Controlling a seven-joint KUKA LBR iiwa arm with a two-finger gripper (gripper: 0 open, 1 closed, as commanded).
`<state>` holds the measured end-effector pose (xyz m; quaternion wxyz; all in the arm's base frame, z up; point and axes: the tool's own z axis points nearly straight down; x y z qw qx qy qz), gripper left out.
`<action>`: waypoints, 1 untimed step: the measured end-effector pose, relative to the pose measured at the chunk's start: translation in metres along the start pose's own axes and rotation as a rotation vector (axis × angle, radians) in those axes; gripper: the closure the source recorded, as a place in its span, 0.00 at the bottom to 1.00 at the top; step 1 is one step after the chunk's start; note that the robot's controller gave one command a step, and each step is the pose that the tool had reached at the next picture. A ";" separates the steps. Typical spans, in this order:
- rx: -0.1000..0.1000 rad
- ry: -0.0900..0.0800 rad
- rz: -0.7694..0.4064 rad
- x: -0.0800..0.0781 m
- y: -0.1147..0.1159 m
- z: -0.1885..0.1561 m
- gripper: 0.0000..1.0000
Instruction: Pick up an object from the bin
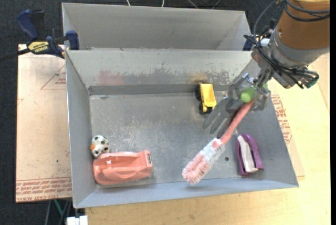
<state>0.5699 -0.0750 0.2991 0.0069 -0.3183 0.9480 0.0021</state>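
My gripper point(248, 93) is at the right side of the bin, close to the right wall, shut on the green end of a long bottle brush point(227, 132). The brush has a pink handle and a pink and white bristle head that slants down to the left, towards the bin's front. Whether the bristle end touches the floor I cannot tell. A yellow toy truck point(207, 98) stands just left of the gripper by the back wall. A purple and white stapler-like thing point(248, 154) lies right of the bristle head, near the front right corner.
A pink hard plastic container lies in the front left corner with a small black and white ball point(98, 145) touching its upper left. The arm's orange cover and cables hang above the bin's right rim.
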 end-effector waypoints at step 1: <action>-0.002 -0.005 -0.008 0.010 0.033 0.037 1.00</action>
